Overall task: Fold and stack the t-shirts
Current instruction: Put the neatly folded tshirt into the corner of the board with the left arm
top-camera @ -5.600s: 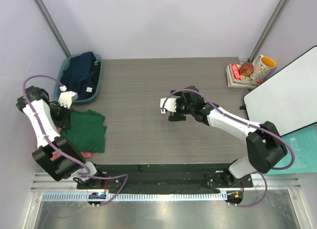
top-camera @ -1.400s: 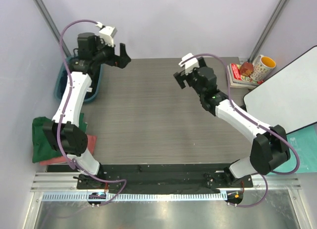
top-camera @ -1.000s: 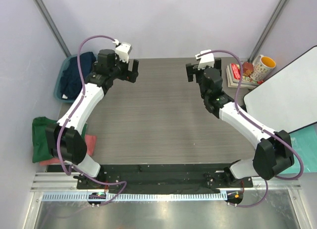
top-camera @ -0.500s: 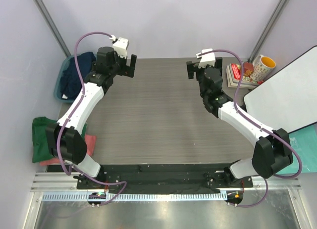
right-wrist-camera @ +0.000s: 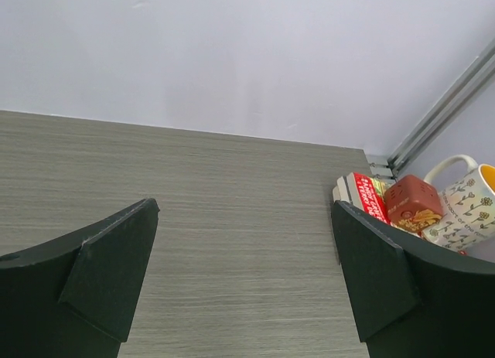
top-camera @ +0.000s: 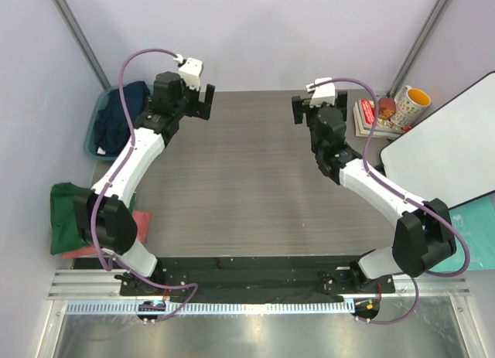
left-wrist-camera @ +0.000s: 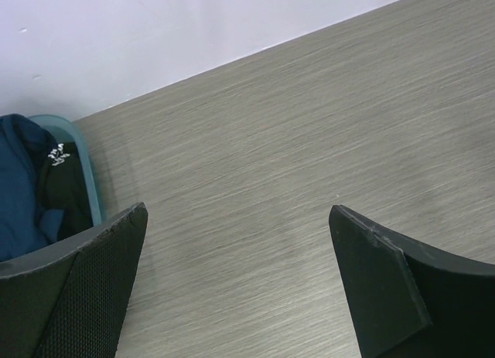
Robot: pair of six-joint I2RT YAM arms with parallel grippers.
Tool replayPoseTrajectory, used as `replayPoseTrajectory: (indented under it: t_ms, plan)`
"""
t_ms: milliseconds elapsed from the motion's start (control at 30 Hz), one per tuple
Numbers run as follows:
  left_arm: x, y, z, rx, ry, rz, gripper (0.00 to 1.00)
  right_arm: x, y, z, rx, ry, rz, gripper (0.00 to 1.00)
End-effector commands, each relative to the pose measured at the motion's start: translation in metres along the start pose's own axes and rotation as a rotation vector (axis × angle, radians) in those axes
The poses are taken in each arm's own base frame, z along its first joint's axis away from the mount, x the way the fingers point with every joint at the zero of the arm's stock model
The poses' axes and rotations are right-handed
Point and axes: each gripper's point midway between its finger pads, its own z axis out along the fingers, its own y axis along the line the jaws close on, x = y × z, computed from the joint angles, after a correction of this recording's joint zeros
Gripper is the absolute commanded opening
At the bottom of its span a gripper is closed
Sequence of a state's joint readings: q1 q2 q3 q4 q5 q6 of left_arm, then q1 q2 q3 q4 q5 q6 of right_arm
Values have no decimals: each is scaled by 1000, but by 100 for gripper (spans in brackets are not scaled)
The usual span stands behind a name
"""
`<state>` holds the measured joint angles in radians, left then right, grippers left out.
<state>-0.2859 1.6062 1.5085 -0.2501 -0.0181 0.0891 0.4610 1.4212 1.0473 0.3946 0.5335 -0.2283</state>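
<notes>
Navy t-shirt (top-camera: 124, 110) sits in teal tub (top-camera: 93, 138); dark green t-shirt (top-camera: 66, 215) overlaps salmon-pink t-shirt (top-camera: 141, 223) at the tabletop (top-camera: 247, 188) left edge. Both left end effector (top-camera: 203, 103) and right end effector (top-camera: 307, 112) wide, empty.

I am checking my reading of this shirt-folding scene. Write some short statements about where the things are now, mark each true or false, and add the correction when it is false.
1. The left hand and the right hand are both open and hold nothing. True.
2. The navy t-shirt lies spread flat in the middle of the table. False: it sits bunched in the teal tub at the far left corner.
3. The dark green t-shirt is at the near left edge, next to the salmon-pink t-shirt. True.
4. The mug stands inside the tub. False: it is at the far right corner, beside the books.
</notes>
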Motion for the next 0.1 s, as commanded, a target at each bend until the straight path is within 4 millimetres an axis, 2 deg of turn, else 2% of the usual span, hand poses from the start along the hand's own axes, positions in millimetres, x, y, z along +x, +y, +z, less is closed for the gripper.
replayPoseTrajectory:
  t_ms: [0,67]
  plan:
    - [-17,4,3,-26,-64,13,100,-3,6,0,-24,1,3,100]
    - [-18,4,3,-28,-68,13,100,-6,5,1,-21,-7,2,100]
